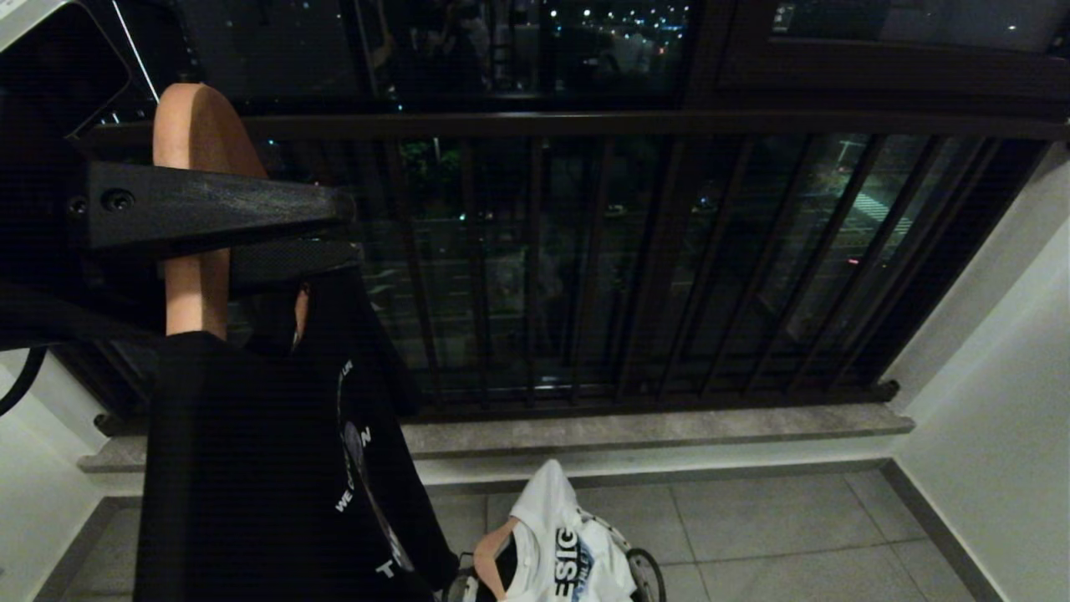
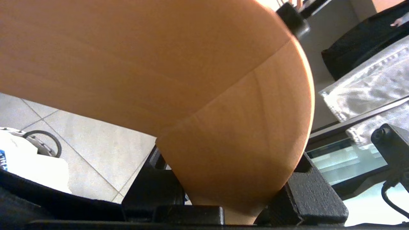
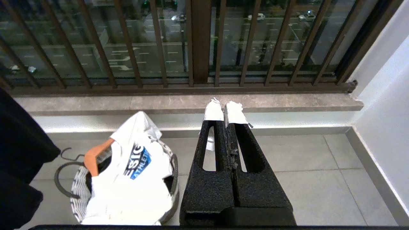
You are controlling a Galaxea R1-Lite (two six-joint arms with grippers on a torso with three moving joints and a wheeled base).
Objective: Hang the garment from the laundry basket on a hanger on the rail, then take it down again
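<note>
Black and blunt, the robot's left claw (image 1: pixel 334 238) fills the near left of the head view, its jaws clamped on the curved top of a pale orange wooden hanger (image 1: pixel 194 209), whose grain crowds the left wrist view. From that hanger droops a black T-shirt with white lettering (image 1: pixel 267 468), held high and clear of the floor, by the look of it so the garment can hang free on its way to or from the rail; which of the two the frames do not settle. No hanging rail can be made out, and the hanger's hook is cut off or hidden behind the claw.

Below, on the grey tiled floor (image 1: pixel 769 535), stands the small round laundry basket with pale sides and black wire rim (image 3: pixel 171 179), just beside the hem of the black shirt. Draped over it lies a white T-shirt with a blue-and-black logo (image 3: pixel 134 172) on a second orange wooden hanger (image 3: pixel 96 156), which hides the basket's inside. The basket's black loop handle (image 3: pixel 60 179) sticks out from its rim.

Well apart, the right claw (image 3: pixel 224 111) hangs idle above bare floor, its white-tipped fingers (image 3: pixel 213 111) pressed together on nothing. Beyond runs a dark barred balcony railing (image 1: pixel 669 267) over a grey stone sill (image 1: pixel 652 431), city lights behind.
</note>
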